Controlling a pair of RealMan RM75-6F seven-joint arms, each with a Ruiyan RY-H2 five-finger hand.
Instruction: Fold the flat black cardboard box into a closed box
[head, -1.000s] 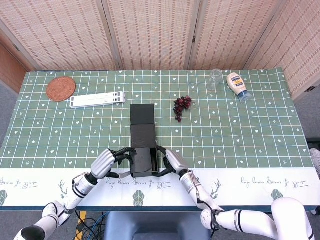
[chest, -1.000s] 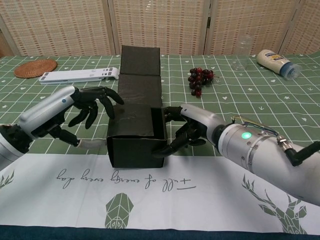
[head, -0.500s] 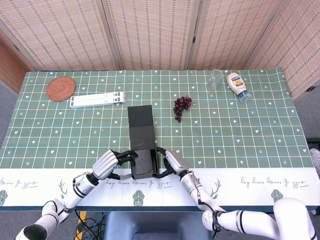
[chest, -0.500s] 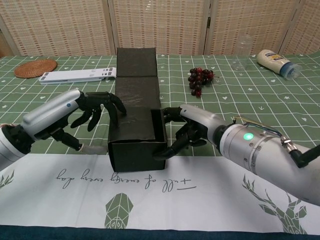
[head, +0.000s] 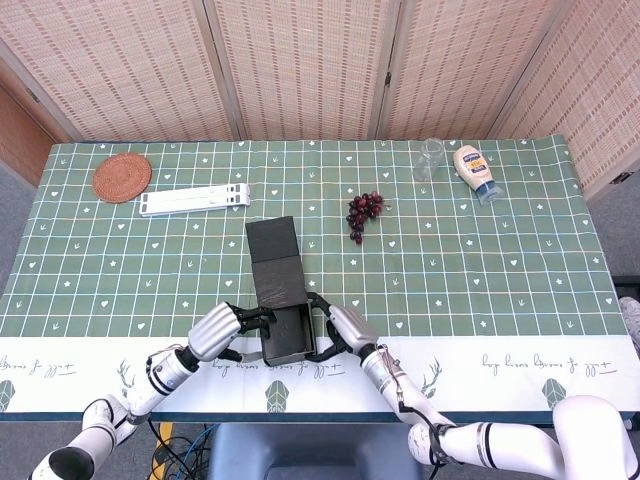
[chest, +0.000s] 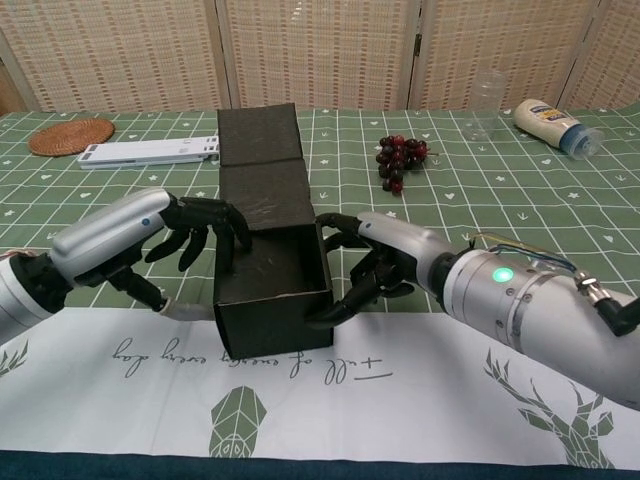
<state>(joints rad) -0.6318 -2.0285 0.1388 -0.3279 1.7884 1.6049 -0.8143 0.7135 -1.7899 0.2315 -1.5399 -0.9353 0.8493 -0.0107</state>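
The black box (head: 278, 305) (chest: 270, 290) stands near the table's front edge as an open-topped tray. Its long lid flap (head: 272, 250) (chest: 262, 160) lies flat on the cloth behind it, skewed to the left. My left hand (head: 222, 328) (chest: 190, 232) presses the box's left wall, fingers curled at the rim. My right hand (head: 340, 325) (chest: 375, 260) clasps the right wall, fingers near the top edge and thumb low on the outside. The box is squeezed between the two hands.
A bunch of dark grapes (head: 363, 213) (chest: 400, 158) lies behind and right of the box. A glass (head: 431, 158) and a mayonnaise bottle (head: 474, 172) sit at the back right. A woven coaster (head: 121, 177) and a white folding stand (head: 194, 200) sit at the back left.
The box has slid toward the front edge and turned, its lid flap swinging to the left. Both hands moved with it and closed in on its side walls.
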